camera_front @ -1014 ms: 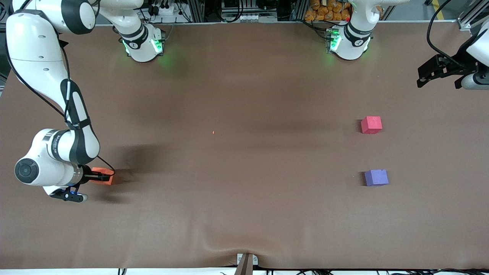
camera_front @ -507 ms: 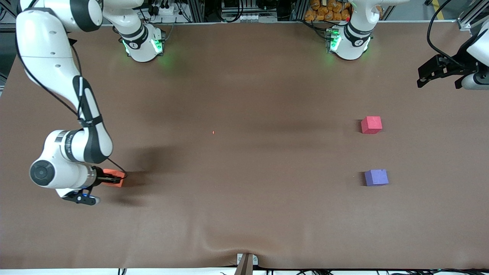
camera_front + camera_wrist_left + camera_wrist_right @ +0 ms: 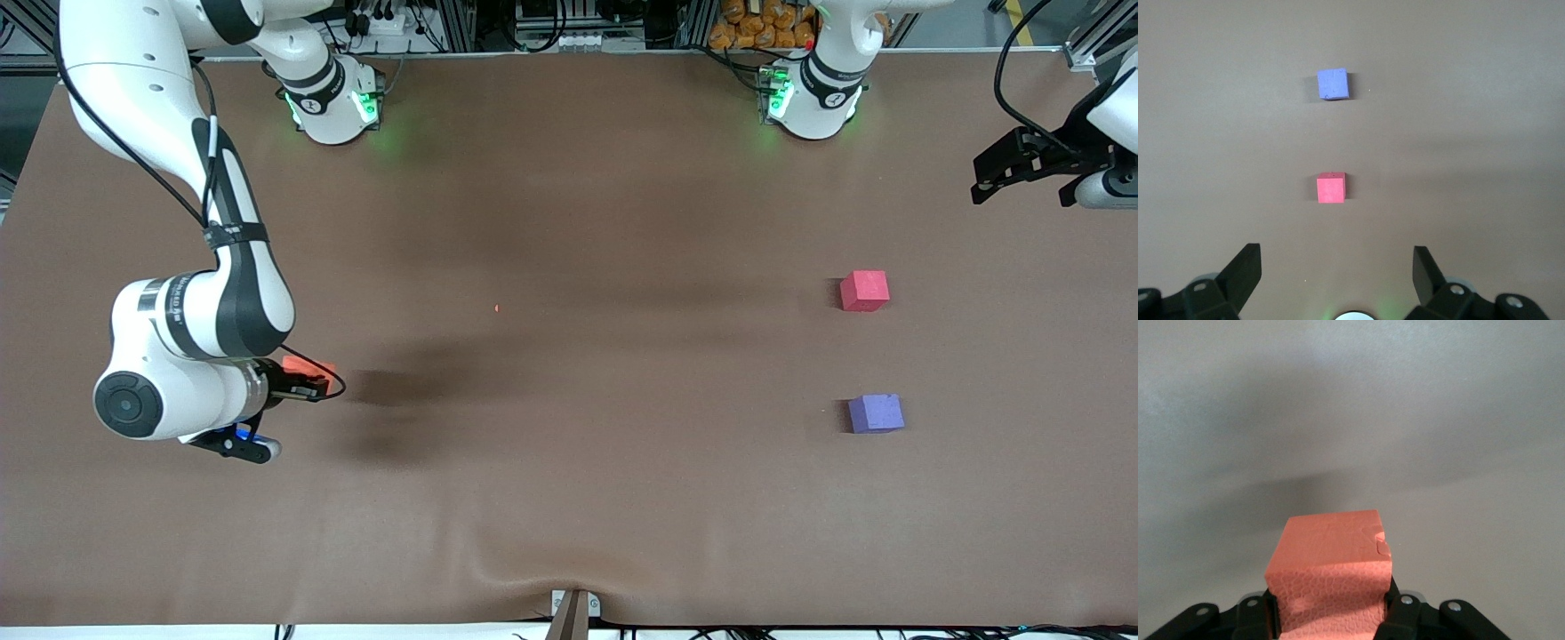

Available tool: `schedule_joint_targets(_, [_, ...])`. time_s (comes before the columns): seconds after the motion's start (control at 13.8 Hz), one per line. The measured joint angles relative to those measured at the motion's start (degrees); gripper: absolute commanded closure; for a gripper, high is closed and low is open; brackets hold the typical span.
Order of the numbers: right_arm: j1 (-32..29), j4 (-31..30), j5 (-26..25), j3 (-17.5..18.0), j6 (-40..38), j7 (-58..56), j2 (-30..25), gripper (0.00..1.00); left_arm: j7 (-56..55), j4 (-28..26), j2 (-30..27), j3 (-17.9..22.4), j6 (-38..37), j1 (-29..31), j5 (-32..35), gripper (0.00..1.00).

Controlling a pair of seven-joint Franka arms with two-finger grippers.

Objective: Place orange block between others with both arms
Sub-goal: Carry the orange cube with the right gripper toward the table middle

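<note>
Right gripper [image 3: 307,384] pinching small matte orange foam cube [image 3: 308,371], lifted at right arm's end; carry, handover, placement between cubes remaining.

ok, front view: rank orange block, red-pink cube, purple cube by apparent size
1. Purple cube and red-pink cube: look about alike, no clear ranking.
2. Orange block: shows smallest, but only because the right gripper, shut on it, hides part of it. Its real size can't be compared here.

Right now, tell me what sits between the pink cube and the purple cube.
Nothing: only bare table lies between the pink cube and the purple cube, as the front and left wrist views show.
</note>
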Motion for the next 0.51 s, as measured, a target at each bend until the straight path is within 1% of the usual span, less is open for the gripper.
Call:
schedule_joint_targets(0.22, [0.67, 0.00, 0.14, 0.00, -0.03, 1.35, 0.25, 0.98, 0.00, 0.00, 0.01, 0.00, 0.00, 0.00, 0.00, 0.00])
schedule_joint_targets(0.36, [1.22, 0.00, 0.35, 0.05, -0.03, 2.56, 0.30, 0.96, 0.00, -0.01, 0.09, -0.01, 0.11, 0.00, 0.00, 0.00])
schedule_joint_targets(0.51, [3.00, 0.00, 0.55, 0.19, -0.03, 3.52, 0.30, 0.96, 0.00, -0.01, 0.17, -0.04, 0.54, -0.03, 0.00, 0.00])
